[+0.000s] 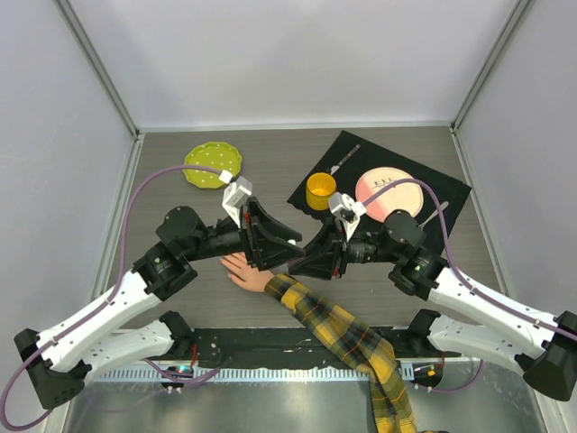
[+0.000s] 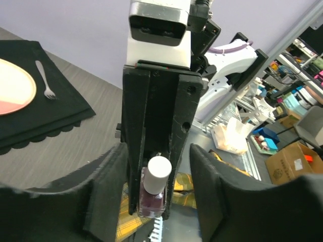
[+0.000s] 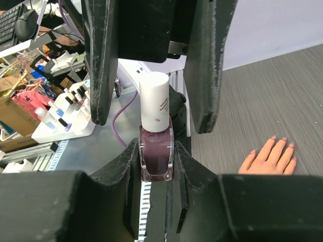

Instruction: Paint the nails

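The nails [image 3: 282,139] sit at the tips of the mannequin hand [image 3: 269,157], which lies palm down on the grey table [image 1: 270,153] well below where my 2 grippers meet. Its plaid sleeve [image 1: 343,334] trails back toward the near edge. From my right wrist I see 4 small pink tips and no dark colour on them, so I judge that painting has not begun.

Above and beside the hand I hold the polish bottle [image 3: 156,156] upright. My right gripper [image 3: 156,166] is clamped narrow on its dark plum glass body, which leaves the white cap [image 3: 154,98] free on top. My left gripper [image 3: 151,121] comes in from the opposite side with its jaws wide, 1 finger on each side of the cap and neither touching it. I read that as lining up to pinch and unscrew the cap while the right keeps the glass from turning. The bottle is high above the hand so the brush has a long way to travel.

Farther back lie a green plate [image 1: 214,164] and a black placemat [image 1: 433,185] carrying a yellow cup [image 1: 320,190] and a pink plate [image 1: 374,185].
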You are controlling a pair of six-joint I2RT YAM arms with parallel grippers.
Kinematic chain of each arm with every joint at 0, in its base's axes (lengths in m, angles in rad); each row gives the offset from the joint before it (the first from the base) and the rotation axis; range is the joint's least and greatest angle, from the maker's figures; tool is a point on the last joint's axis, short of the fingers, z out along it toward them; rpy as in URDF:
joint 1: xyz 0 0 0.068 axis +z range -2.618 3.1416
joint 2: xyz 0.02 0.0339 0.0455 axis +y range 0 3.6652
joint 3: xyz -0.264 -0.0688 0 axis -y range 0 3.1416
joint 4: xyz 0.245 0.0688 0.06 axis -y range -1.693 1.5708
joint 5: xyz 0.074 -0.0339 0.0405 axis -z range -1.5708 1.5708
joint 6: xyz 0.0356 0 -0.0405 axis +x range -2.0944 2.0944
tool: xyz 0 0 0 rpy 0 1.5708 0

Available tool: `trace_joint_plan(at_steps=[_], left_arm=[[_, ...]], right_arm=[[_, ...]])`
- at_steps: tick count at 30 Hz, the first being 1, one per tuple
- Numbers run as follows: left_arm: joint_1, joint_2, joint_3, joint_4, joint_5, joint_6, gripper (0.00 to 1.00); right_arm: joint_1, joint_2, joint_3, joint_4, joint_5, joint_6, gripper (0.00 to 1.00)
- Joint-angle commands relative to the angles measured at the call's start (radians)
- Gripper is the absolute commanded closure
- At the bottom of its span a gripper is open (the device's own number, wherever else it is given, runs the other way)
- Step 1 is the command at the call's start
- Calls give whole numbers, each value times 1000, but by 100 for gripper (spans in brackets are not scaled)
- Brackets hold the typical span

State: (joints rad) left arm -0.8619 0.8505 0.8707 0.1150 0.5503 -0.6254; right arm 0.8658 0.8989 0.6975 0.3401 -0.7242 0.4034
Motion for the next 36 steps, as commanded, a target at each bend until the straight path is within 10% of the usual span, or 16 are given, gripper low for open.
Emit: trace_joint_plan(at_steps=[1,10,14,18,27,28,29,30,36], left_arm=[[-2,-19,34,29,54,1,48],[-3,22,108,-138,-21,73,100],[-9,59,180,-290,-339,108,100],[-132,218,313,-559,-964,90,100],[-131,317,398,-494,-954,65,100],[-124,303,390,-485,-934,67,89],[-97,294,380,-462,-896,56,43],[-74,277,351,-451,-812,44,30],[93,90,171,-273,-506,3,4]], right_arm=[[-10,-22,25,57,17,0,99],[-19,-15,45,19,106,-32,99],[-11,18,123,-175,387,-109,99],[234,113,227,-323,1355,-265,99],[251,183,243,-253,1312,-284,99],[246,173,231,-242,1268,-284,99],[236,170,223,-233,1240,-282,99],[220,166,214,-227,1218,-282,99],[159,107,123,-187,961,-252,99]])
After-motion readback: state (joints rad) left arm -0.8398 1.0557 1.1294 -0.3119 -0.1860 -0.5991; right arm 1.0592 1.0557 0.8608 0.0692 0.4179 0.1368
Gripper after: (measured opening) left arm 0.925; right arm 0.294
